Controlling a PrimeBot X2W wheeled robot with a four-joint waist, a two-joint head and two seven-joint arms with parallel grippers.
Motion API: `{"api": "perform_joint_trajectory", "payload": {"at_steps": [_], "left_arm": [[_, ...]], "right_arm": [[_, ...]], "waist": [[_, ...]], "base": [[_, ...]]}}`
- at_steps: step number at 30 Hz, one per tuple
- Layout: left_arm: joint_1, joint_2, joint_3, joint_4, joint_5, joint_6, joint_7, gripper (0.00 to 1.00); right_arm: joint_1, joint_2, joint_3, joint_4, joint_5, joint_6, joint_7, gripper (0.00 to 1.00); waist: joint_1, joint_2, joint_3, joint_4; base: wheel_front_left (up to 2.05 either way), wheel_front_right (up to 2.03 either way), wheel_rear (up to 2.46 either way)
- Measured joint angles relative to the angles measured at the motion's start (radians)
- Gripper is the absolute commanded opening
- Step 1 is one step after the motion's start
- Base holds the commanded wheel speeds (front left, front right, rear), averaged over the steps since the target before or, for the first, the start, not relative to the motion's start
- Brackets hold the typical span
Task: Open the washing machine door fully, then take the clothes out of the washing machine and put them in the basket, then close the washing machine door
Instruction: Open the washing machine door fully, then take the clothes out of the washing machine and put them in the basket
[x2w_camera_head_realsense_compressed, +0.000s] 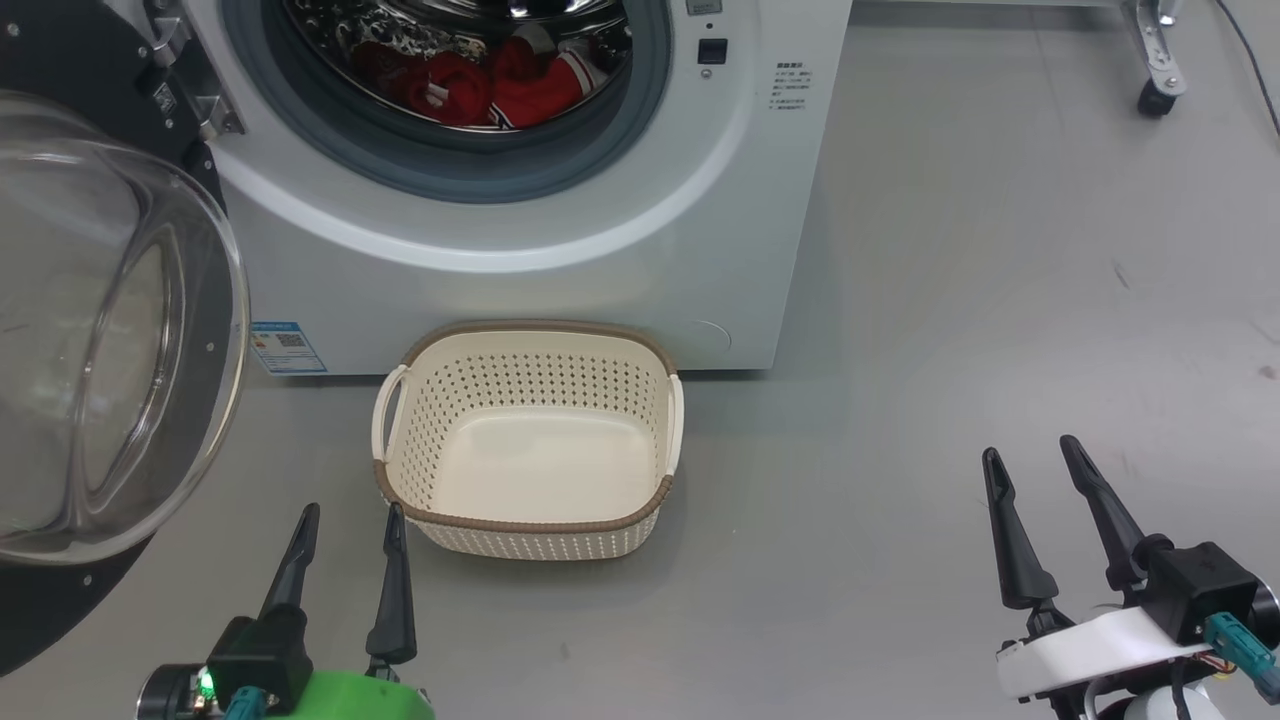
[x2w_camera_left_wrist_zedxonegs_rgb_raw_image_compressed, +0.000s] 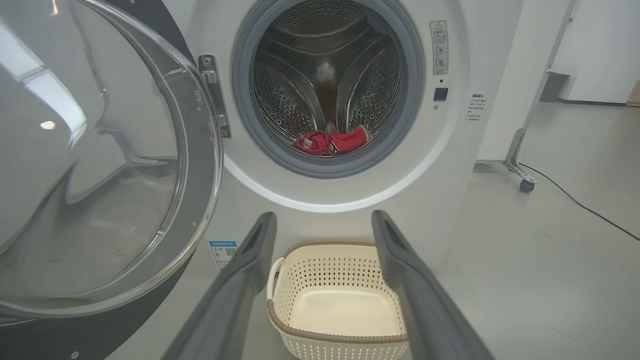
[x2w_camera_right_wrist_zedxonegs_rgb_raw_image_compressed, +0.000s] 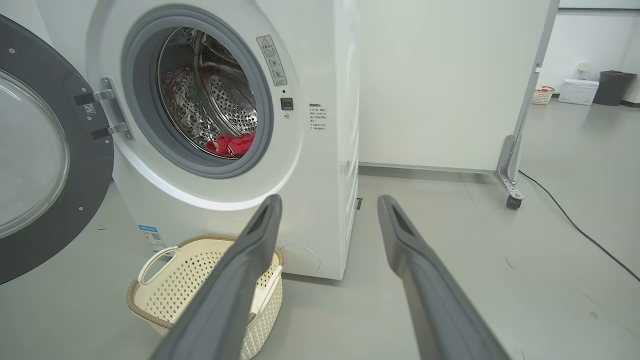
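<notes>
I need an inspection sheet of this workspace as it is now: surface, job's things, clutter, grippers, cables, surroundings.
Surface: grey floor, a few small dark marks.
Job's things: washing machine door swung open to the left; washing machine with its drum exposed; clothes lying in the drum; basket empty, on the floor in front of the machine.
Clutter: nothing seen.
Grippers: left gripper open, holding nothing; right gripper open, holding nothing.
Cables: black cable along the floor.
Surroundings: white panel on a castor; far off, a dark bin and a white box.
</notes>
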Motion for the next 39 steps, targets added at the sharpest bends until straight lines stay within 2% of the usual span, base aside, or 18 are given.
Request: {"api": "perform_joint_trajectory", "payload": {"at_steps": [9,39], "left_arm": [[0.007,0.002,-0.014,0.000,0.001,0.011,0.000,1.00],[0.007,0.003,-0.039,0.022,0.019,0.020,0.000,1.00]], "right_arm": [[0.031,0.003,-0.022,-0.015,-0.007,-0.002,0.000,1.00],[0.051,0.018,-0.035,-0.022,-0.010,-0.002,0.000,1.00]], "waist": [[0.0000,0.0000,-0.010,-0.044],[0.0000,0.0000,-0.035,-0.033]], "base": [[0.00,0.00,0.00],[0.01,-0.01,0.00]]}}
